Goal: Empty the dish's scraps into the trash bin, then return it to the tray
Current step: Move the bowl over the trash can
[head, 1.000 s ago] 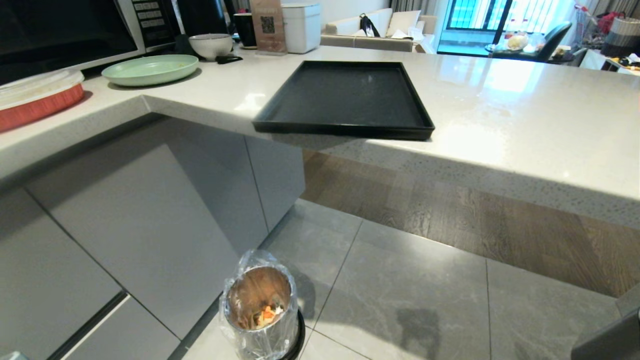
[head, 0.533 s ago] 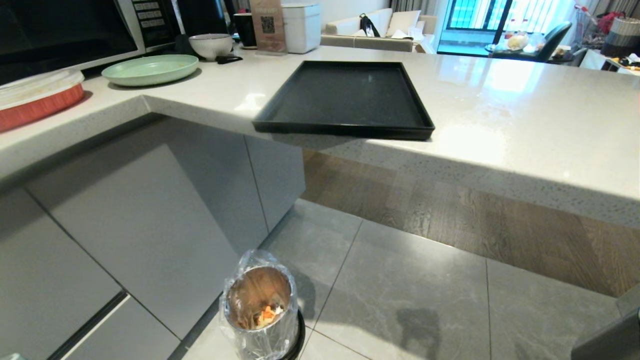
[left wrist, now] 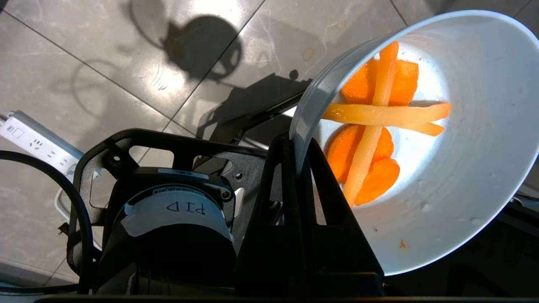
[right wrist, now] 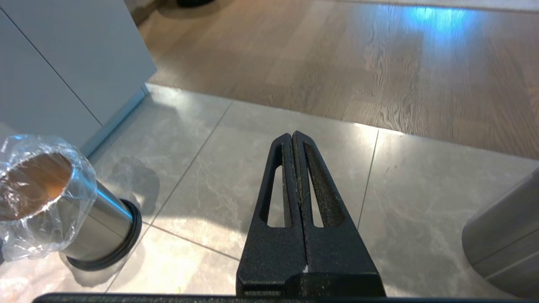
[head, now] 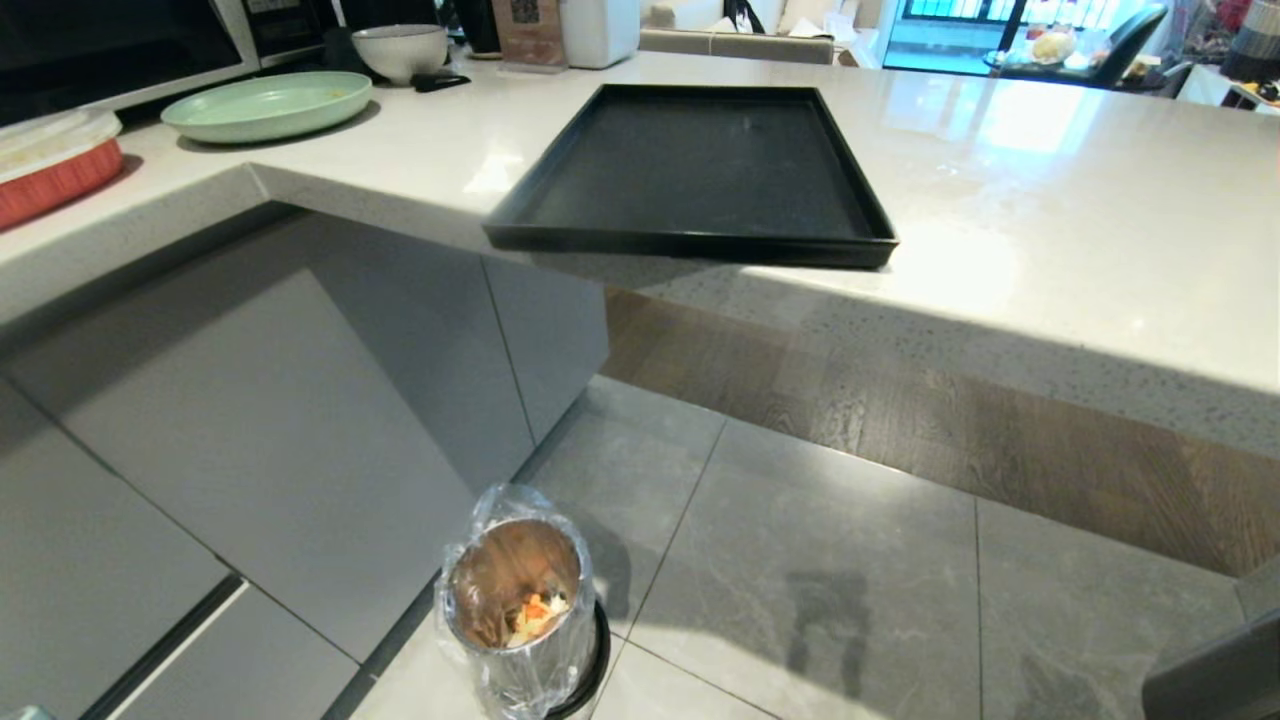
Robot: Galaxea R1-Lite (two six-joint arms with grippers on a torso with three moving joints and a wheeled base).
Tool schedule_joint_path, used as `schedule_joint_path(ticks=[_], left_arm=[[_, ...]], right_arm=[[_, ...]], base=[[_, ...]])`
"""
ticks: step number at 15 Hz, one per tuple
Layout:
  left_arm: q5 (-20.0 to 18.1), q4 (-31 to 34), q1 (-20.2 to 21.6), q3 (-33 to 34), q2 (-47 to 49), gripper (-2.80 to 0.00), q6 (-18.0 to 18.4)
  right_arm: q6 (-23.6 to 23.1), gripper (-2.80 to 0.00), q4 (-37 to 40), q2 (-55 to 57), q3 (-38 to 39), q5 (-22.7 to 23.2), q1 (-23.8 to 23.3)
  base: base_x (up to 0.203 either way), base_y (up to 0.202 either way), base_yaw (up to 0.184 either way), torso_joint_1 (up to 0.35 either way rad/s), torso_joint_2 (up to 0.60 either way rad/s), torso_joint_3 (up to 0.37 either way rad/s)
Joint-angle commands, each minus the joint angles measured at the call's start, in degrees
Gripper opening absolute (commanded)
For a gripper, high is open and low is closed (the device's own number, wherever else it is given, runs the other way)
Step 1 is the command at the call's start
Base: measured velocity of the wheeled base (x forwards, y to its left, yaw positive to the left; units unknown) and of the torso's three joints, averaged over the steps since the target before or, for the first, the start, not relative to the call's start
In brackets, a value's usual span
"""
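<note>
Left gripper (left wrist: pixel 294 145): we see it pinching the near rim of the dish (left wrist: pixel 463 176), its fingers pressed together on the wall, lower centre of the left wrist view; it lies outside the head view.
Dish: held roughly upright, its open face turned toward the camera, rim running from upper right to lower right of the frame; the right edge is cut off.
Scraps (left wrist: pixel 379 122): in the dish we see pale sticks lying crossed, one long axis nearly upright in the frame, another nearly level, over orange chunks.
Floor (left wrist: pixel 105 63): grey tiles below the dish, with a white power strip (left wrist: pixel 33 143) at the left edge, partly hidden behind the gripper body.
Right gripper (right wrist: pixel 293 139): fingers pressed together on nothing, pointing up the frame over the tiles.
Trash bin (head: pixel 520 610): lower centre of the head view, upright on the floor, mouth open upward; food bits already lie inside.
Tray (head: pixel 690 165): upper centre, on the tabletop (head: pixel 1050 230), its near edge overhanging the tabletop's edge, long axis across the frame.
Far left: we make out a mint-green plate (head: pixel 265 105) and a white bowl (head: pixel 400 50); a red container (head: pixel 50 165) is cut off.
</note>
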Motion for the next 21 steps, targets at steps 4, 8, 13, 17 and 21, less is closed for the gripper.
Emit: schedule_joint_path(ticks=[4, 8, 13, 17, 21], left_arm=[[-0.01, 0.44, -0.25, 0.16, -0.02, -2.8, -0.24], [0.08, 0.44, -0.34, 0.51, -0.19, -2.8, -0.24], [0.08, 0.44, -0.42, 0.51, -0.19, -2.8, -0.24], [0.17, 0.44, -0.51, 0.47, -0.19, -2.8, -0.24], [0.2, 0.44, -0.42, 0.42, -0.19, -2.8, -0.24]], right_arm=[[0.05, -2.8, -0.05, -0.02, -0.01, -0.01, 0.01], [0.05, -2.8, -0.05, -0.02, 0.01, -0.01, 0.01], [0.05, -2.8, -0.05, -0.02, 0.07, -0.01, 0.01], [0.05, -2.8, -0.05, -0.02, -0.01, -0.01, 0.01], [0.05, -2.8, -0.05, -0.02, 0.0, -0.01, 0.01]], base=[[0.0, 0.0, 0.0, 0.002, 0.0, -0.202], [0.0, 0.0, 0.0, 0.001, 0.0, -0.197], [0.0, 0.0, 0.0, 0.003, 0.0, -0.196], [0.0, 0.0, 0.0, 0.001, 0.0, -0.2], [0.0, 0.0, 0.0, 0.003, 0.0, -0.196]])
